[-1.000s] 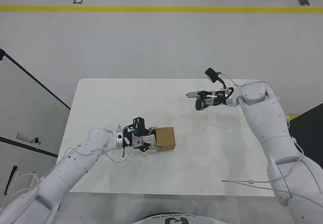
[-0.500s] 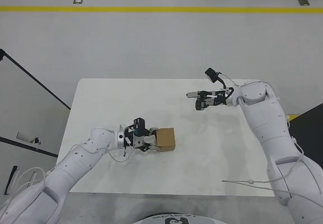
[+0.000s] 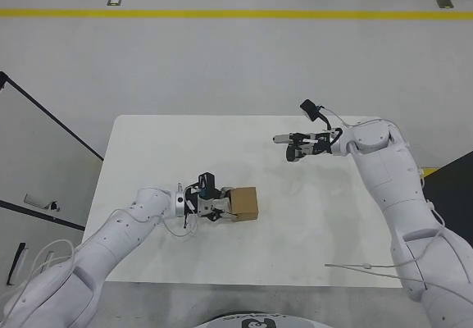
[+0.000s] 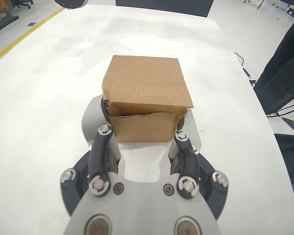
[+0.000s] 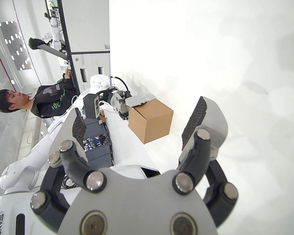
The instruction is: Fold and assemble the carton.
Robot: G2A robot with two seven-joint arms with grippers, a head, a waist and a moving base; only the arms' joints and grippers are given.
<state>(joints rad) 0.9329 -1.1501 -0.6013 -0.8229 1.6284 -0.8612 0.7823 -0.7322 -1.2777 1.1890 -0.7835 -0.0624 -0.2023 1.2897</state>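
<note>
A small brown carton (image 3: 243,202) lies on the white table (image 3: 154,148) near its front middle, folded into a box shape. The end facing my left wrist has a torn, slightly gaping flap edge (image 4: 142,116). My left gripper (image 3: 218,206) is shut on that end, one finger on each side of the carton (image 4: 147,84). My right gripper (image 3: 288,148) hangs open above the table's far right part, well away from the carton (image 5: 150,121), with nothing between its fingers (image 5: 197,113).
A dark-edged cabinet (image 3: 6,139) stands left of the table. A thin white cable (image 3: 367,266) crosses the front right corner. The table's left and far parts are bare white surface.
My left arm has come down slightly with the carton in its grip. The right arm has not moved.
</note>
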